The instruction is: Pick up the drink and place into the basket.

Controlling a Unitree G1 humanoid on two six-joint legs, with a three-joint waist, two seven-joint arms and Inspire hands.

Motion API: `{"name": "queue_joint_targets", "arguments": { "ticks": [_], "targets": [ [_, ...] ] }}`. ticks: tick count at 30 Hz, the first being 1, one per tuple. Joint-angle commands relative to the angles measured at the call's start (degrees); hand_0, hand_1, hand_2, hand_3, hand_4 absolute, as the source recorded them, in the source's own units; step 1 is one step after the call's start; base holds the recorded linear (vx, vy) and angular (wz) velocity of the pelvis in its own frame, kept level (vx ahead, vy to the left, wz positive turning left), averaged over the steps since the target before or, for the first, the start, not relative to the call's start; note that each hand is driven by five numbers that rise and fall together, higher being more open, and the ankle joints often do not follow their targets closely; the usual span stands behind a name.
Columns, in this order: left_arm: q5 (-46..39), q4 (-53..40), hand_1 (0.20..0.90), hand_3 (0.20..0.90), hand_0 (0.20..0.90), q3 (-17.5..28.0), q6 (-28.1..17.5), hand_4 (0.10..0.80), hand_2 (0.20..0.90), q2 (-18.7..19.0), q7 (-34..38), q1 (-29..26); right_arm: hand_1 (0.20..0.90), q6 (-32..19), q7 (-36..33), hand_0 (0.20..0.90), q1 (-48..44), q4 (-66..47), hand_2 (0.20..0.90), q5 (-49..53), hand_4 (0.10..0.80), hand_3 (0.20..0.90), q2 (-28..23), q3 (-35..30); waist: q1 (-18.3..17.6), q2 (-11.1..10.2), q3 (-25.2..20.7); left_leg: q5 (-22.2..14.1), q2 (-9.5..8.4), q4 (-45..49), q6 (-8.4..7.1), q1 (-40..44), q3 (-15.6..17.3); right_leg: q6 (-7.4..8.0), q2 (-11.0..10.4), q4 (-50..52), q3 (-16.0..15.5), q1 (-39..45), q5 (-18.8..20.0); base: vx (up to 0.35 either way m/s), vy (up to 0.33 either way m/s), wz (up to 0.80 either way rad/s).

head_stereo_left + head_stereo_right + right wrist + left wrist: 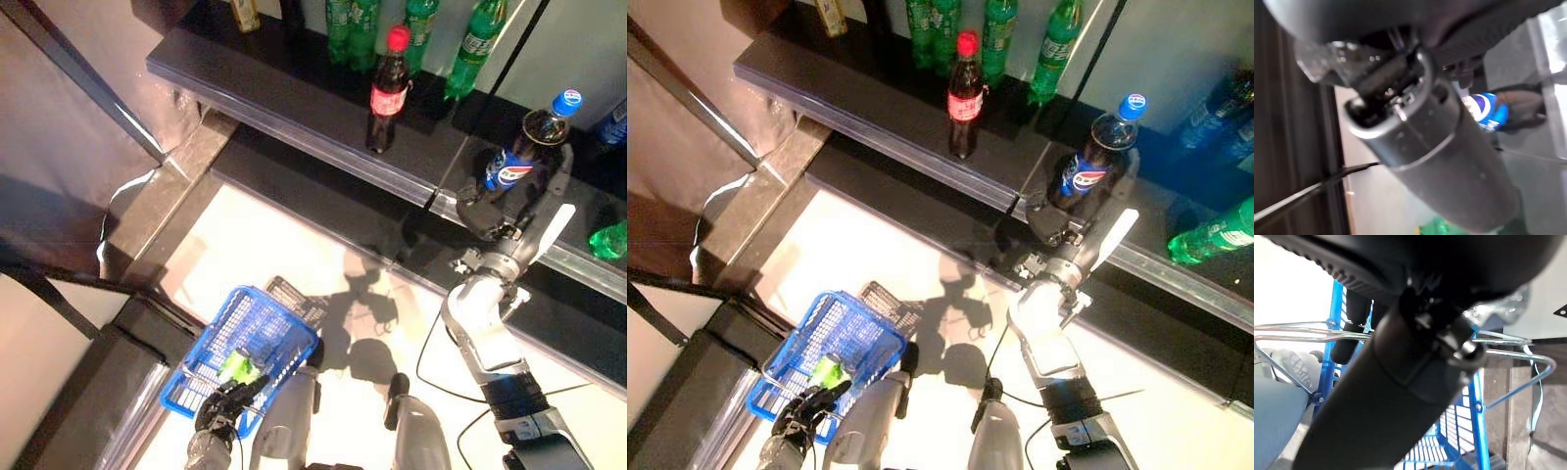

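Observation:
A dark cola bottle with a blue cap and blue label (529,147) stands on the black shelf (294,113) at the right. My right hand (487,211) is at its base, with the palm on one side, a straight finger up the other side, and the dark thumb apart from it. The bottle's label also shows in the right wrist view (1488,110). My left hand (223,401) is shut on the wire handles (1293,330) of the blue basket (211,328), which hangs low at the left. A green drink (238,367) lies in the basket.
A red-capped cola bottle (388,90) stands at the middle of the shelf, green bottles (353,29) stand behind it, and another green bottle (609,240) stands at the far right. The basket's shadow lies on the floor by it.

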Motion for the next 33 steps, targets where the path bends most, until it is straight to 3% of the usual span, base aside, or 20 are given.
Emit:
{"name": "queue_joint_targets", "arguments": {
  "ticks": [1, 15, 33],
  "targets": [
    [-0.59, -1.74, 0.300, 0.200, 0.300, -4.85, -1.47, 0.100, 0.300, -0.75, -2.12, 4.39, 0.900, -4.20, -3.72, 0.900, -6.65, -4.15, 0.900, -2.30, 0.800, 0.900, -3.61, -1.60, 0.54, -0.91, -0.82, -3.85, 0.79, 5.09, -0.57, -0.18, -4.31, -2.91, -0.71, -4.31, -0.41, 0.43, 6.79, -0.110, -0.017, 0.01],
    [-2.04, -4.09, 0.300, 0.200, 0.300, -7.62, -0.79, 0.100, 0.300, 1.01, -1.21, -0.75, 0.900, -4.05, -10.90, 0.900, -24.90, 9.35, 0.900, 3.81, 0.800, 0.900, -8.50, -3.53, 2.72, 0.61, 2.77, -2.94, -0.10, 6.36, 0.27, -5.91, -4.23, -3.02, -0.33, -4.87, -0.83, -3.68, 8.10, -0.059, -0.013, 0.00],
    [-4.39, -5.66, 0.300, 0.200, 0.300, -8.45, 0.10, 0.100, 0.300, 1.84, -1.05, -2.47, 0.900, -3.49, -11.72, 0.900, -34.84, 15.53, 0.900, 6.67, 0.800, 0.900, -12.77, -3.58, 2.84, 1.38, 2.77, -2.45, -0.93, 5.13, 1.16, -8.79, -2.28, -2.78, -0.61, -4.84, 0.03, -8.24, 9.23, -0.020, 0.020, -0.03]
  ]
}}
